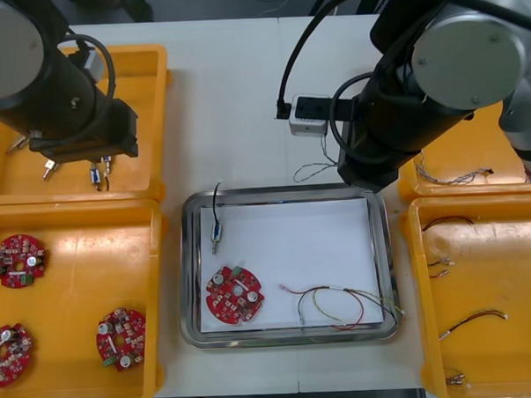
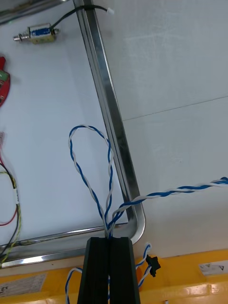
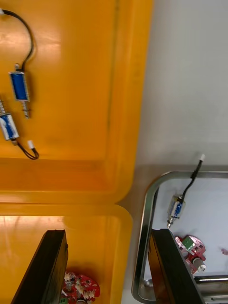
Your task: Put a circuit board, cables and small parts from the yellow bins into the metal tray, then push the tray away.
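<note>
The right hand (image 2: pixel 108 240) is clenched on the twisted blue and white cable (image 2: pixel 90 161), its loop over the corner of the metal tray (image 2: pixel 107 109). Next, I think, it must go further inward and let go. The left hand (image 3: pixel 107 233) hangs released above the yellow bins (image 3: pixel 71 95)

A light, matte table (image 1: pixel 234 95) stretches across the scene, evenly lit, with a thin seam (image 1: pixel 279 48) running down its top from the far edge. Beyond that far edge of the table lies a strip of dark floor (image 1: pixel 230 2). A small white-and-black camera (image 1: pixel 308 116) sits on the right arm, above the table.
</note>
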`<state>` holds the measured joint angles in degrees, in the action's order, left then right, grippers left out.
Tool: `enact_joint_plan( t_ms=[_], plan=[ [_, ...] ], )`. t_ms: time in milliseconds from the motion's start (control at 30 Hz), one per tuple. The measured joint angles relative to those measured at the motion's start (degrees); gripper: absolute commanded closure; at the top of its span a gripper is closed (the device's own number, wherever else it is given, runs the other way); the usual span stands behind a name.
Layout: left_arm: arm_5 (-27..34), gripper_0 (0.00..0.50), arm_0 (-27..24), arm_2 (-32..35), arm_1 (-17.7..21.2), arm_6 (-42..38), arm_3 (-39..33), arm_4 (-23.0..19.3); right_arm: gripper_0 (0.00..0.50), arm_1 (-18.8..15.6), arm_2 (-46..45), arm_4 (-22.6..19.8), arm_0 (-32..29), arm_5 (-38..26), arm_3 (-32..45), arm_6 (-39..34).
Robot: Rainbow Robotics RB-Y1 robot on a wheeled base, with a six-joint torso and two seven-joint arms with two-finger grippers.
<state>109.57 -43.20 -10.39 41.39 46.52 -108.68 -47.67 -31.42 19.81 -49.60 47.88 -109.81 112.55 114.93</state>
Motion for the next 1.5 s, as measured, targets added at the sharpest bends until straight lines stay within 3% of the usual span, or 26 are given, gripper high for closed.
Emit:
enact_joint_plan(
  t_ms=[167, 400, 633, 1067, 1267, 1500],
  plan=[
    [0.00, 0.000, -0.02, 3.48, 0.62, 4.70, 3.95, 0.81, 0.500, 0.07, 5.42, 4.52, -0.84, 0.02, 0.98, 2.14],
    [0.01, 0.000, -1.96, 4.44, 0.64, 14.45, 10.76, 4.73, 0.500, 0.07, 9.06, 6.77, -4.41, 3.62, 1.33, 3.03],
    [0.01, 0.000, -4.01, 4.44, 0.64, 14.56, 17.05, 6.61, 0.500, 0.07, 11.60, 8.99, -7.06, 9.18, 1.35, 3.03],
    [-0.24, 0.000, -4.46, 4.44, 0.64, 14.70, 26.18, 8.41, 0.500, 0.07, 13.98, 11.91, -8.96, 12.87, -1.27, 3.26],
    [-3.16, 0.000, -4.46, 4.44, 0.53, 15.50, 28.53, 9.57, 0.500, 0.07, 14.58, 12.54, -9.63, 14.99, -3.42, 3.38],
    [-6.33, 0.000, -4.47, 4.44, 0.04, 15.55, 31.44, 10.34, 0.500, 0.07, 17.60, 17.13, -10.48, 17.14, -4.12, 3.38]
  ],
)
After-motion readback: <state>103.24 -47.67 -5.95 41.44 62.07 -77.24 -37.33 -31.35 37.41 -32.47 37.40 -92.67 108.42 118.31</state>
